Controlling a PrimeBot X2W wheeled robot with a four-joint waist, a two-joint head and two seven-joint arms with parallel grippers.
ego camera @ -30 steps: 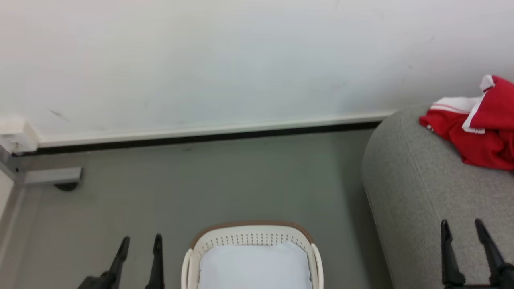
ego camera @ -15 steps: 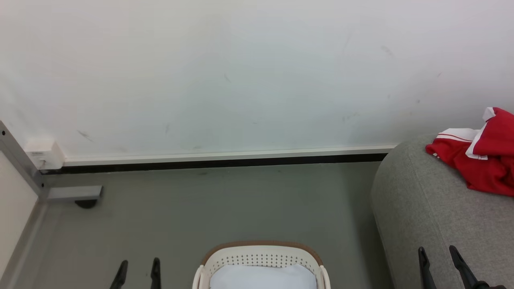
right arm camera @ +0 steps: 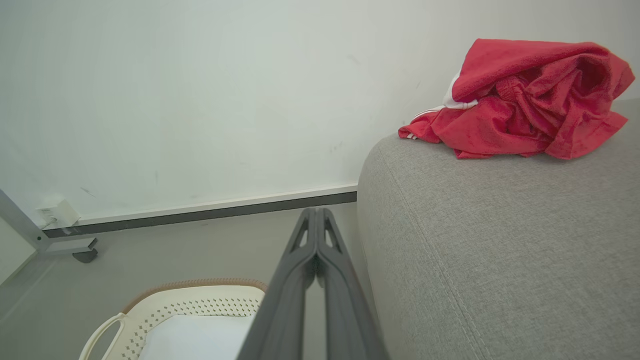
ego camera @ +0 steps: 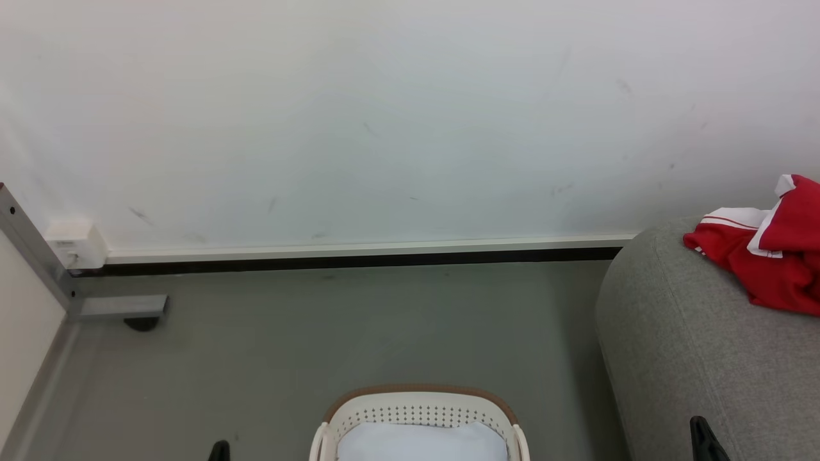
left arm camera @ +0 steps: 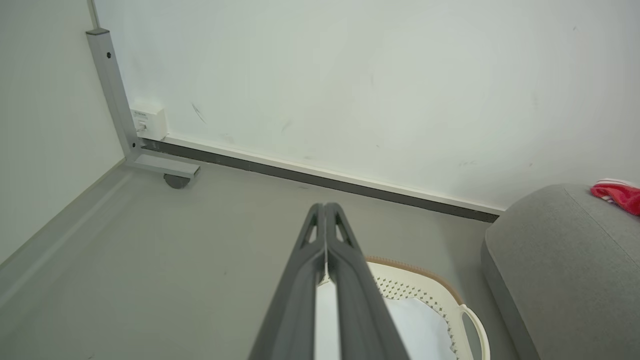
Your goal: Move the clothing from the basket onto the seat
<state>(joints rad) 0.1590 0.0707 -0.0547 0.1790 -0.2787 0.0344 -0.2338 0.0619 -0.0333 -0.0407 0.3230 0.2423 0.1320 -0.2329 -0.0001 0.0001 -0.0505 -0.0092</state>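
Presently, left pincer (left arm camera: 325,210): two long dark fingers pressed flat together along their length, nothing between them, held in the air above the grey floor (left arm camera: 150,260) and pointing toward the foot of the wall (left arm camera: 350,75). Right pincer (right arm camera: 316,212): likewise fully closed and empty, fingers meeting at the tips, raised close by the rounded end of the seat (right arm camera: 475,250). Basket (right arm camera: 195,285): oval, cream-white plastic with perforated sides, a brown rim and a looped side handle, standing on the floor between the two pincers, near the seat's end but apart from it. Sheet (right arm camera: 195,337): plain pale bluish-white, lying flat inside the basket. Seat: large, light grey woven upholstery with rounded edges, its end near the wall. Clothing (right arm camera: 525,100): red fabric with white panels and thin striped trim, one crumpled heap lying on top of the seat near the wall, well apart from both pincers and from the basket. Skirting (ego camera: 359,246): pale strip over a dark line, running along the wall's base. Metal frame (ego camera: 38,256): grey upright at the left corner with a flat foot on the floor. White box (ego camera: 73,243): small, fixed low on the wall just beside the frame.
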